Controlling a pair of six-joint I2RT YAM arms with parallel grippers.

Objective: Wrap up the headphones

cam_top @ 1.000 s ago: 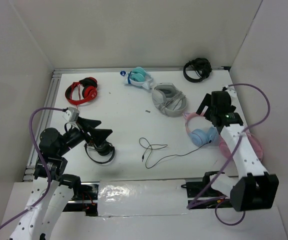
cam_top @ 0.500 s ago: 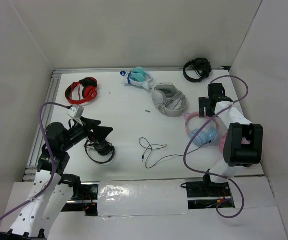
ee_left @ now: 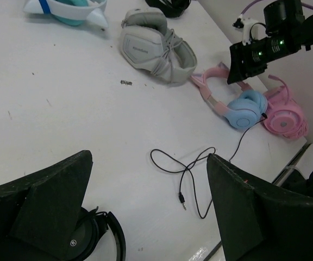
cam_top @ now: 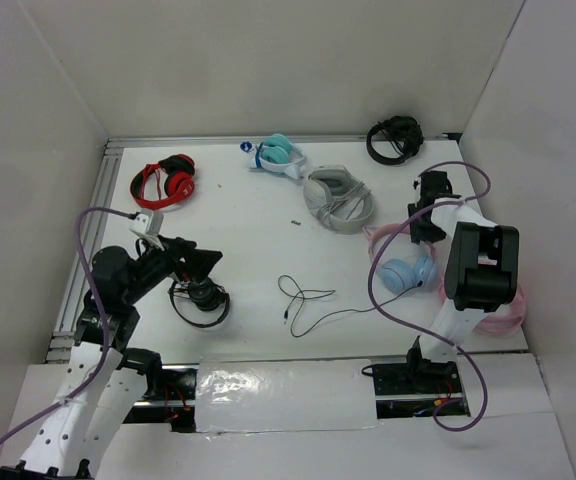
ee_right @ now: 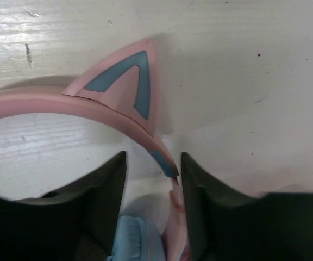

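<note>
While the headphones [cam_top: 403, 262] lie flat on the right side of the white table [cam_top: 248, 230], the right gripper [cam_top: 420, 222] reaches down over the pink headband at the far end of the pair. Its wrist view shows the two dark fingers [ee_right: 99, 196] set a little apart, one on each side of the band [ee_right: 118, 109], just below a cat ear with a blue inset; a gap shows only on the left side, so the band is straddled and not pinched. A light blue ear cup [ee_right: 132, 239] sits at the bottom of that view, between the fingers. From the blue cup [ee_left: 243, 109] the thin black cable [cam_top: 308, 300] runs left across the table in loose loops, and its plug [ee_left: 182, 202] lies free toward the near edge. An all-pink pair [cam_top: 498, 300] rests just beside the headphones on their right, partly under the right arm. The left gripper [cam_top: 206, 262] hangs over the left half of the table with its fingers spread wide and nothing between them, above a black pair [cam_top: 200, 300]. Farther back lie a grey pair [cam_top: 338, 200], a teal-and-white pair [cam_top: 276, 153], a red pair [cam_top: 163, 182] and another black pair [cam_top: 393, 138] at the far right corner
</note>
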